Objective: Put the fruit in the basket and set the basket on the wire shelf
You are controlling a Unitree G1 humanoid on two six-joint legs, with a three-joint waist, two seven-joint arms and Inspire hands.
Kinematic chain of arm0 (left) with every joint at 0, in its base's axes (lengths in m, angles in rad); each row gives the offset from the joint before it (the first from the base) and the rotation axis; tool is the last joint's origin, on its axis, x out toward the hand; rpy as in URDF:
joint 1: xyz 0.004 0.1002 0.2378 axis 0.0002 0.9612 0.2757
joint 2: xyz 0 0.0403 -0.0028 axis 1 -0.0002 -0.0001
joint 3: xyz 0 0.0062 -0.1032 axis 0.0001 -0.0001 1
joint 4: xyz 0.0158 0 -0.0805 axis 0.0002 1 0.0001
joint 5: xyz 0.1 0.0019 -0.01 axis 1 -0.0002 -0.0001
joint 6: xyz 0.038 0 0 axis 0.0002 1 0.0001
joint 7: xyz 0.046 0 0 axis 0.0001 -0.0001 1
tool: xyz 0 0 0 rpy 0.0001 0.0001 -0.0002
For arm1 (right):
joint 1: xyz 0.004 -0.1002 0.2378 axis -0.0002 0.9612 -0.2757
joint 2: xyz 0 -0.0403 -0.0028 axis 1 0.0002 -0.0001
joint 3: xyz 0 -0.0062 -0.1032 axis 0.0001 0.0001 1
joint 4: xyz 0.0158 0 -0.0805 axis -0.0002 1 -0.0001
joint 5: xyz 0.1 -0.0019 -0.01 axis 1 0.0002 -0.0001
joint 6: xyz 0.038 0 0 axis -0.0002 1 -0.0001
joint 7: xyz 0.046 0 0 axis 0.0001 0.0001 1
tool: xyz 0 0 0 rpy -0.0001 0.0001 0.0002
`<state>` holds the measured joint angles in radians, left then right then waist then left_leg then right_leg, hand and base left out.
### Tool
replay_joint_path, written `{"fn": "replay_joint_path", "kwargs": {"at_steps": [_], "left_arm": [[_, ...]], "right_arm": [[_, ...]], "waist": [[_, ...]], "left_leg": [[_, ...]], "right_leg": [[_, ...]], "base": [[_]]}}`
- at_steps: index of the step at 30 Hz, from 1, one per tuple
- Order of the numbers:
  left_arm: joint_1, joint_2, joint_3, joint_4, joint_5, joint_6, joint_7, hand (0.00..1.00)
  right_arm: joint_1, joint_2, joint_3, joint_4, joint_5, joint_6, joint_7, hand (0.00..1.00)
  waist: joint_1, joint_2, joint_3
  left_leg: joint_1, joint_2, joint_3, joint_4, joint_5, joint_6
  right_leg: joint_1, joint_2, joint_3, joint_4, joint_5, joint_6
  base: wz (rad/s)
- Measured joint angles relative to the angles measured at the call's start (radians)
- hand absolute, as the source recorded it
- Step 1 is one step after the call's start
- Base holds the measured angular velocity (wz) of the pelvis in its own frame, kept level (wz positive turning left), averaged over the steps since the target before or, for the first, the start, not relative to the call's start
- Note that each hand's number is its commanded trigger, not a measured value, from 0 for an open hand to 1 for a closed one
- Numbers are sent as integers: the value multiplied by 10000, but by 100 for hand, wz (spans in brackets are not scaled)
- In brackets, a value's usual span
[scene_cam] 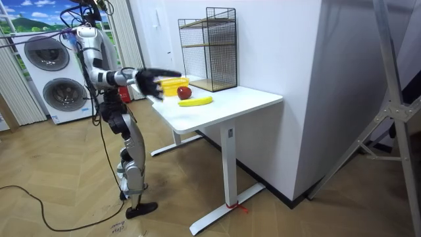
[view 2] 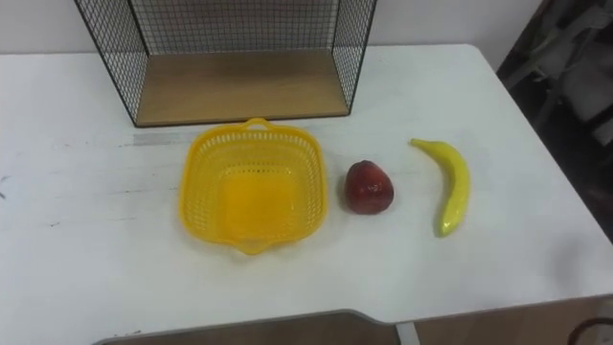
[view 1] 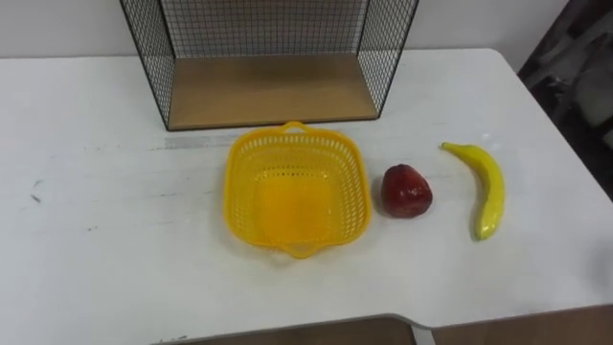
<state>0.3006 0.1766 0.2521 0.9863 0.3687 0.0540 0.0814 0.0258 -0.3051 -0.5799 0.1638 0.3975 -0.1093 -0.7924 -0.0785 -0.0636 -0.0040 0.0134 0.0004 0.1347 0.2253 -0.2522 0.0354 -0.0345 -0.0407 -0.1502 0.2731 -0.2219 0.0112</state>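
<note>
A yellow plastic basket stands on the white table with nothing in it. Just right of it lies a dark red fruit, and farther right a yellow banana. Behind the basket stands the black wire shelf with a wooden floor, its open side facing me. In the room view I stand at the table's front side with my right hand stretched forward at the table's near edge, fingers straight, holding nothing, short of the banana.
The table's front edge runs close below the basket, and its right edge lies just past the banana. Two washing machines stand behind me in the room view. Wooden floor surrounds the table.
</note>
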Motion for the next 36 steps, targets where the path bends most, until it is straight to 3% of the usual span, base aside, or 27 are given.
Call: {"fn": "replay_joint_path", "kwargs": {"at_steps": [4,13,18,22,27,36], "left_arm": [[-10,0,-18,-6,153,-45,-66,0],[12,-4,-23,44,166,-122,-276,0],[2,1,-113,1,170,-165,-338,0],[-17,-2,-245,-83,188,-181,-463,0],[-17,1,-279,-220,191,-180,-463,0],[-1,14,-695,-232,182,-173,-461,0]], "right_arm": [[-84,-170,624,-431,-1394,-11,882,0],[-556,-392,1709,-1203,-2515,94,3167,0],[-576,-543,2216,-1464,-2513,95,4097,0],[-576,-555,2623,-1485,-2531,97,4837,0],[-575,-558,2936,-1449,-2551,97,5279,0],[-540,-557,3482,-1308,-3304,157,6071,0]], "waist": [[294,-86,59],[547,-194,116],[585,-194,115],[625,-62,37],[819,51,28],[826,-74,90]], "left_leg": [[14,25,-16,55,2,-4],[-36,85,-27,123,4,-7],[-65,100,-27,135,3,-6],[-81,93,-36,138,3,-6],[-1,89,-32,137,7,-6],[74,90,-56,157,11,-5]], "right_leg": [[9,5,-46,1,32,-34],[105,-41,-197,23,48,-35],[151,-84,-397,12,49,-31],[172,-100,-466,2,50,-29],[240,-108,-465,-4,49,-29],[437,-100,-476,-146,62,-11]], "base": [[1],[5],[9],[5],[0],[2]]}}
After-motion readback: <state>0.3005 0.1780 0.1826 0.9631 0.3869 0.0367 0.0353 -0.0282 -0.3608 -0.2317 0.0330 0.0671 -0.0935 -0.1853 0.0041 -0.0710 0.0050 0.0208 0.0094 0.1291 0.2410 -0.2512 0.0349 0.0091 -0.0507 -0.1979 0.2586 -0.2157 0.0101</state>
